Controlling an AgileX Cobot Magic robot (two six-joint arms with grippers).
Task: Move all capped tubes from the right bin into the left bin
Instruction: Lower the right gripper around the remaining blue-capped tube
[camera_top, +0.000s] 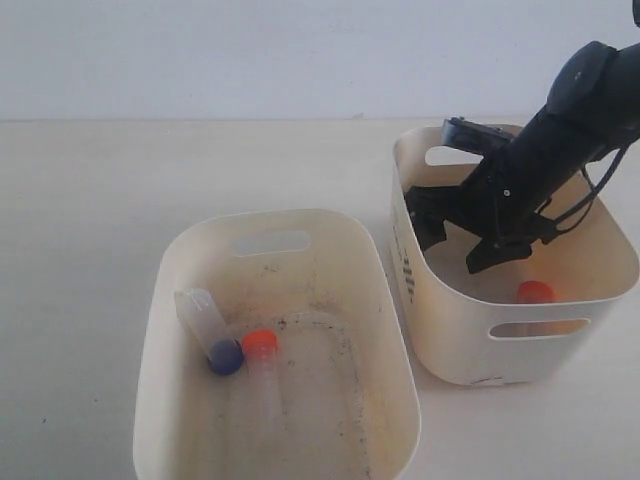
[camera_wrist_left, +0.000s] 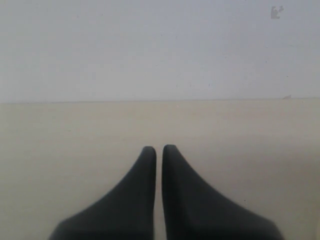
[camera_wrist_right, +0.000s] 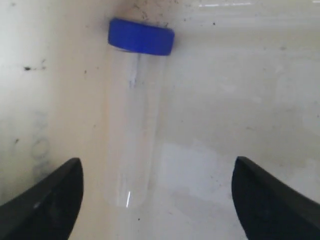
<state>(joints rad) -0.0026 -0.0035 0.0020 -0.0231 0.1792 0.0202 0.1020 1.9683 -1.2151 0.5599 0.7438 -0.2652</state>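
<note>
Beige tabletop (camera_top: 90, 200), right bin (camera_top: 455, 335), print (camera_top: 407, 268) maybe lettering

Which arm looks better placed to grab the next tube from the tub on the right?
The right. The right gripper hangs open inside the right bin, jaws either side of a blue-capped tube. The left gripper is shut, facing only bare table.
</note>
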